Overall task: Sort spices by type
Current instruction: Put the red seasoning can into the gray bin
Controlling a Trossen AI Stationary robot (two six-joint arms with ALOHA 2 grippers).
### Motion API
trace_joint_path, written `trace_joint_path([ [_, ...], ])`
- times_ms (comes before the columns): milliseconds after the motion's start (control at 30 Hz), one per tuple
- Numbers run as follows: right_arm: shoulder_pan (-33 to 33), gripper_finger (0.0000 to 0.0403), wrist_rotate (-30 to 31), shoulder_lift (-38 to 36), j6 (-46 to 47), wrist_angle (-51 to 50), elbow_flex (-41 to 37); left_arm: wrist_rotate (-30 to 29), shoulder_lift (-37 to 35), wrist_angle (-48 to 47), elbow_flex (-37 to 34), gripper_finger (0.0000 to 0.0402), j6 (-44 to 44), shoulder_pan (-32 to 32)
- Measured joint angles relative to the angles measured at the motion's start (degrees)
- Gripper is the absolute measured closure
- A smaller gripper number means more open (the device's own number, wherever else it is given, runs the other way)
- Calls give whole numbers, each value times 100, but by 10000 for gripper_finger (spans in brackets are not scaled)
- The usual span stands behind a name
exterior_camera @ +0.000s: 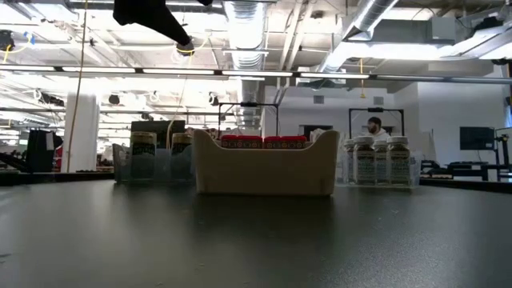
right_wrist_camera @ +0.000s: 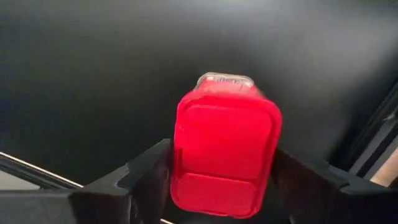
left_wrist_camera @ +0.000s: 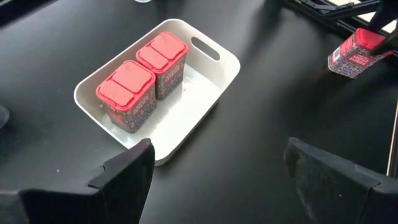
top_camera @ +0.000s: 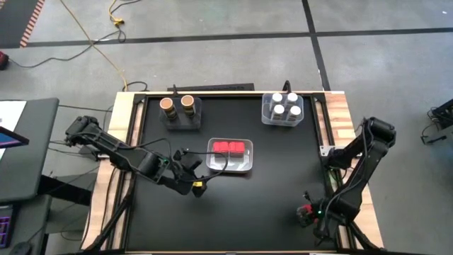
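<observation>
Right end effector (right_wrist_camera: 221,180) grips red spice tin (right_wrist_camera: 225,149) (near table's front-right edge); left end effector (left_wrist_camera: 214,171) wide.

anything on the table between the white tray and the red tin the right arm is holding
Nothing. In the high view, only bare black table lies between the white tray and the red tin in the right end effector. The left wrist view agrees.

The black table (top_camera: 233,205) carries three trays. At twelve o'clock from the centre lies a white tray (top_camera: 230,161) with two red tins (top_camera: 230,147). At ten, a clear tray (top_camera: 181,120) holds two brown-topped jars (top_camera: 177,105); at one, another clear tray (top_camera: 282,117) holds four white-lidded jars (top_camera: 284,103).
</observation>
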Motion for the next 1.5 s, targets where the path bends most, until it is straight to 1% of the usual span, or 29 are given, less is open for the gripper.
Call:
trace_joint_path([
  [433,-2,120,0,56,-64,-208,-22,15,1,-14,0,58,42,0],
  [533,-4,131,-5,56,-62,-195,-22,15,1,-14,0,58,44,0],
  [667,-5,160,-42,51,-101,-192,-22,15,1,-16,2,58,45,0],
  [733,-5,162,-42,49,-234,-191,-22,16,1,-40,2,58,59,4],
  [800,-33,162,-44,49,-325,-203,-22,15,1,-108,2,58,288,4],
  [900,-100,162,-26,32,-493,-226,-20,20,-27,-334,2,58,1227,4],
  [1000,-216,162,247,-34,-783,-343,22,92,-52,-372,9,58,1745,4],
  [1100,-411,162,589,-238,-1274,-534,169,134,-108,-415,9,58,1765,4],
  [1167,-582,162,876,-411,-1646,-689,252,190,-120,-405,9,58,1550,4],
  [1267,-909,162,1385,-727,-2421,-773,430,384,-110,-405,9,58,1509,-9],
  [1367,-1339,162,1881,-1026,-3624,-748,619,470,-115,-393,7,58,1822,-48],
  [1433,-1719,162,2021,-1180,-4465,-714,764,274,-117,-233,-96,58,1964,-101],
  [1500,-2165,158,2027,-1251,-5354,-661,952,52,-178,68,-328,58,2135,-158],
])
